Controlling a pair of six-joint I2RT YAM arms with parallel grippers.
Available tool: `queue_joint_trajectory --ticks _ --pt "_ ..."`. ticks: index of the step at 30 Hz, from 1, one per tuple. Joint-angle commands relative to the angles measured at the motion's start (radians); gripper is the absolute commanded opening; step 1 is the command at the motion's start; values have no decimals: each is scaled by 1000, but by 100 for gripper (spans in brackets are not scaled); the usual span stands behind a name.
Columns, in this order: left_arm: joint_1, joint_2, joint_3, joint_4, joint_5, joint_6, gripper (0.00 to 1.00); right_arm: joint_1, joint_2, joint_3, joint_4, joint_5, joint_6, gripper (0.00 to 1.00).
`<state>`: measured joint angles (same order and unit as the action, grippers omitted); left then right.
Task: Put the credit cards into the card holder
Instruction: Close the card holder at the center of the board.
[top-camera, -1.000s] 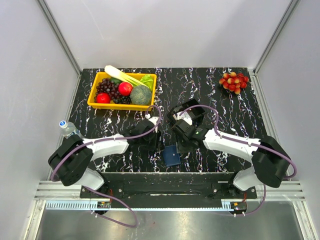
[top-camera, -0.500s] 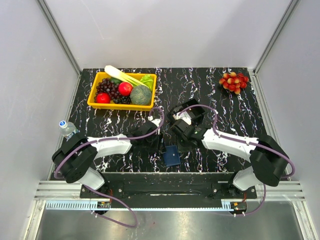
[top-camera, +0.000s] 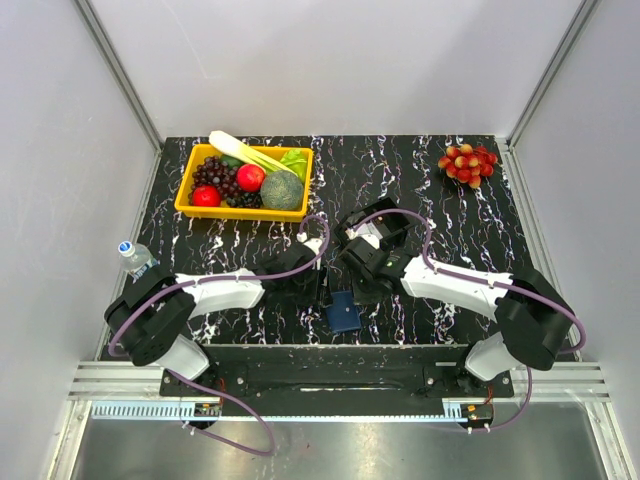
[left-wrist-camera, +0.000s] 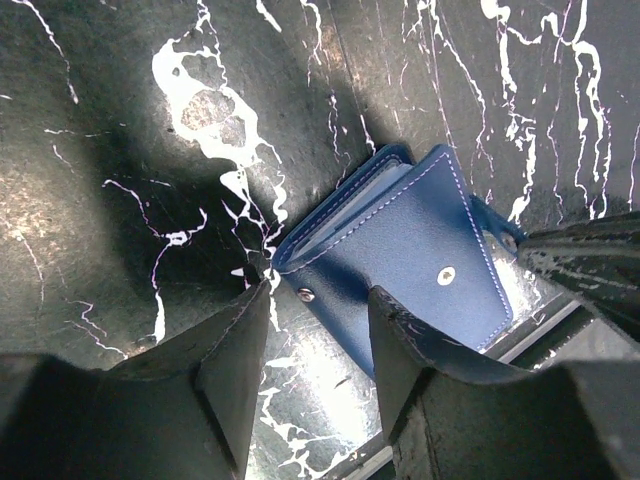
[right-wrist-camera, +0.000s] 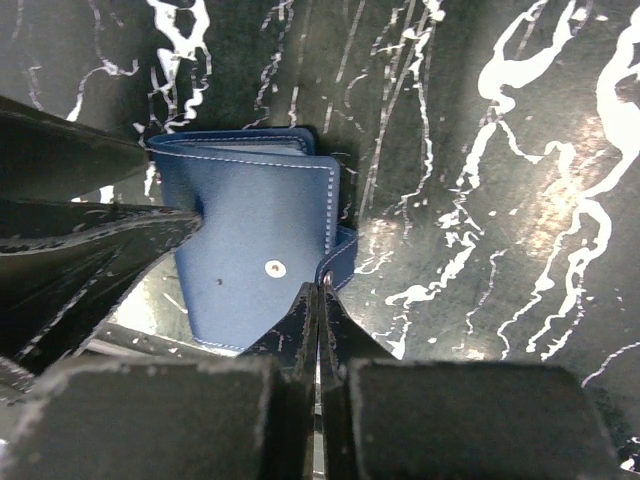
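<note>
The dark-blue card holder (top-camera: 342, 313) lies folded on the black marbled table near its front edge. It also shows in the left wrist view (left-wrist-camera: 410, 250) and the right wrist view (right-wrist-camera: 255, 250). Its snap strap (right-wrist-camera: 340, 255) hangs loose at the side. My right gripper (right-wrist-camera: 320, 288) is shut, with its tips pinching the end of that strap. My left gripper (left-wrist-camera: 315, 295) is open and empty, low over the table at the holder's other side, one finger over the holder's corner. No credit cards are in view.
A yellow basket (top-camera: 190, 205) of fruit and vegetables stands at the back left. A red grape bunch (top-camera: 468, 162) lies at the back right. A water bottle (top-camera: 135, 257) stands at the left edge. A black tray (top-camera: 385, 215) sits partly under my right arm.
Both grippers have closed in slightly on the card holder from either side. The holder has stayed in place.
</note>
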<state>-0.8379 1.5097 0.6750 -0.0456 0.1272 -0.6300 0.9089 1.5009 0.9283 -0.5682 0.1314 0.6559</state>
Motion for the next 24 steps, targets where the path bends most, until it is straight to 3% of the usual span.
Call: queue_joint_trajectory --ticks 1,24 --pt "-6 20 28 41 -6 -8 48 -5 -22 18 74 -65 -10 0" --pt "-10 61 40 41 -17 -19 46 -5 113 38 94 -199 -42 0"
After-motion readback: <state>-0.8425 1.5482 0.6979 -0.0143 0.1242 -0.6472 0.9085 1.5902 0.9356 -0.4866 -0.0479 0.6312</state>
